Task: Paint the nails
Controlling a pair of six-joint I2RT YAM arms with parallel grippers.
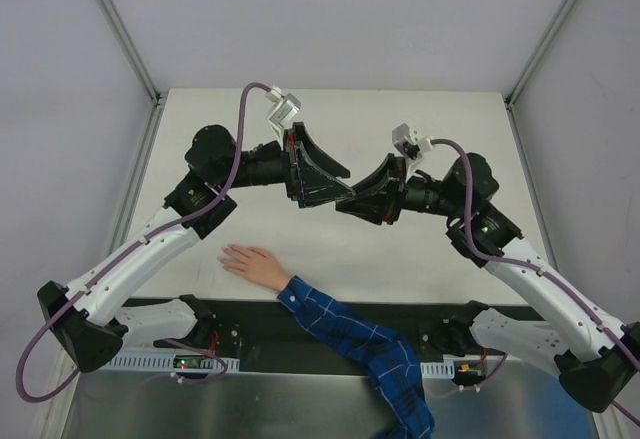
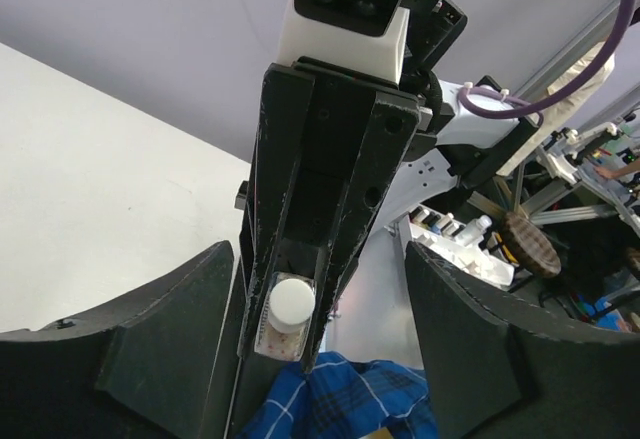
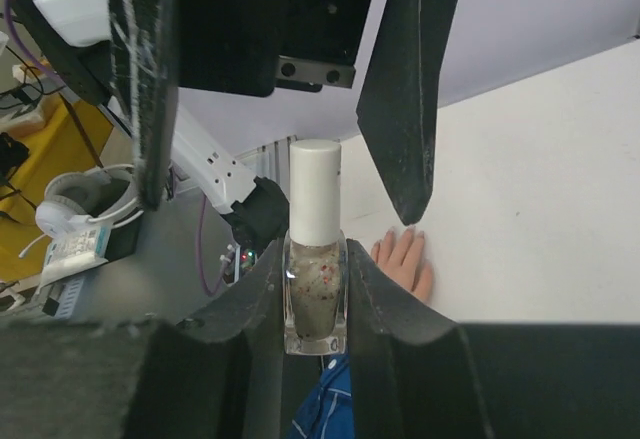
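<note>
Above the table (image 1: 420, 259), right gripper (image 3: 315, 289) pinches a squarish glass bottle (image 3: 315, 311), round white cap (image 3: 315, 199) facing the wide-open left gripper (image 2: 320, 254). Pale hand (image 1: 252, 263) lies flat, nails (image 1: 224, 253) pointing left.

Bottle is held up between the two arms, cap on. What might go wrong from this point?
The right gripper holds the bottle only by its glass sides; twisting the white cap may make it turn or slip. The left gripper stands open around the cap; closing off-centre could tilt the bottle.
</note>
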